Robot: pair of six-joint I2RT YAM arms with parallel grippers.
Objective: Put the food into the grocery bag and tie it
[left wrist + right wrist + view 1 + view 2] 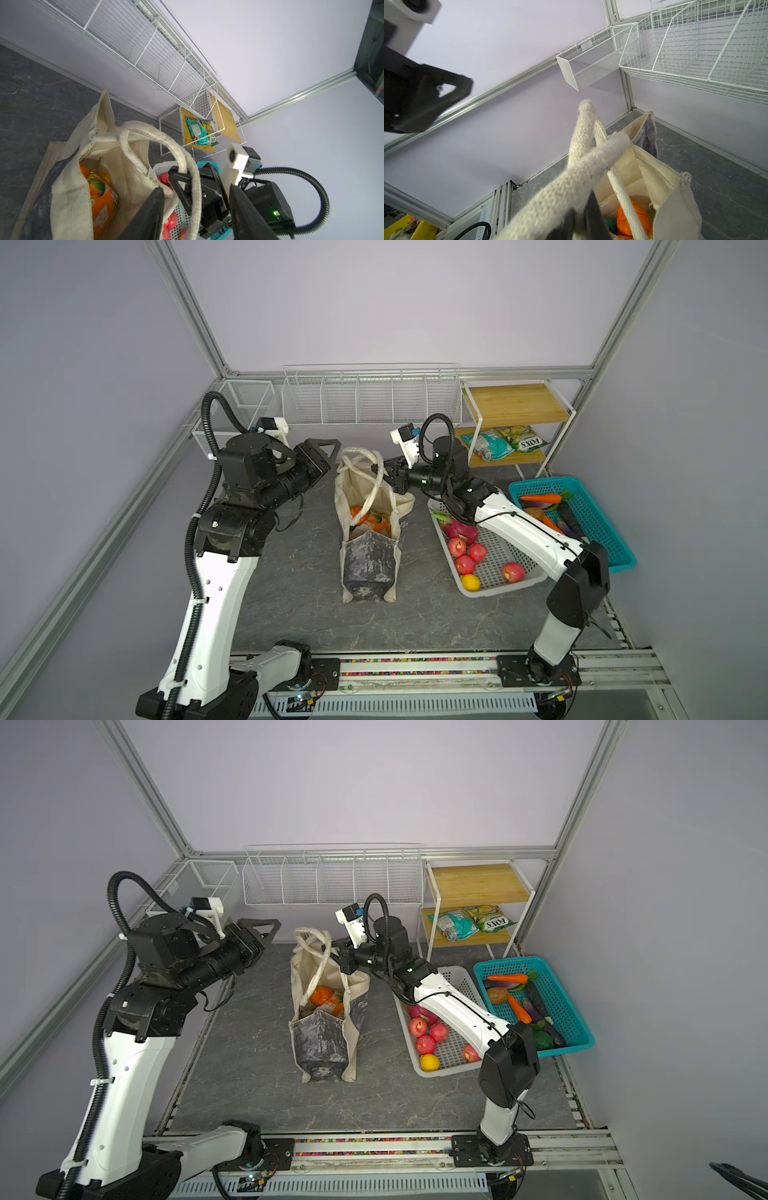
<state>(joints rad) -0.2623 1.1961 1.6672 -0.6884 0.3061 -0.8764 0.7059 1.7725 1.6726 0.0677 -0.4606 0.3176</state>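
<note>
Standing upright near the middle of the dark marbled table (291, 614), the large cream fabric grocery bag with the dark grey marbled panel (368, 560) has its mouth agape, and an orange toy fruit (321, 995) and an orange snack packet (101, 197) lie inside it. The cloth looks soft and limp, so the walls will likely sag wherever they are pushed, and with the load low down the bag should sit steady but feel bottom-heavy if lifted. Its thick cream woven rope handles (571, 178) are the sensible place to take hold. They look pliable enough to knot and rough enough not to slip, and are best pinched near the crown of each loop so that slack is left for tying. The right end effector (376, 472) reaches in from the right, wrist roughly level, and is clenched on one handle above the bag's far rim; the right wrist view shows the rope running into the closed jaws. The left end effector (330, 458) hangs just beside the bag's far left corner, jaws parted and empty, touching nothing. More food sits outside the bag: red apples (465, 564) and a yellow fruit (470, 583) in the white perforated plastic basket (494, 558), and teal and green snack packets (488, 445) on the wooden shelf (515, 406).
</note>
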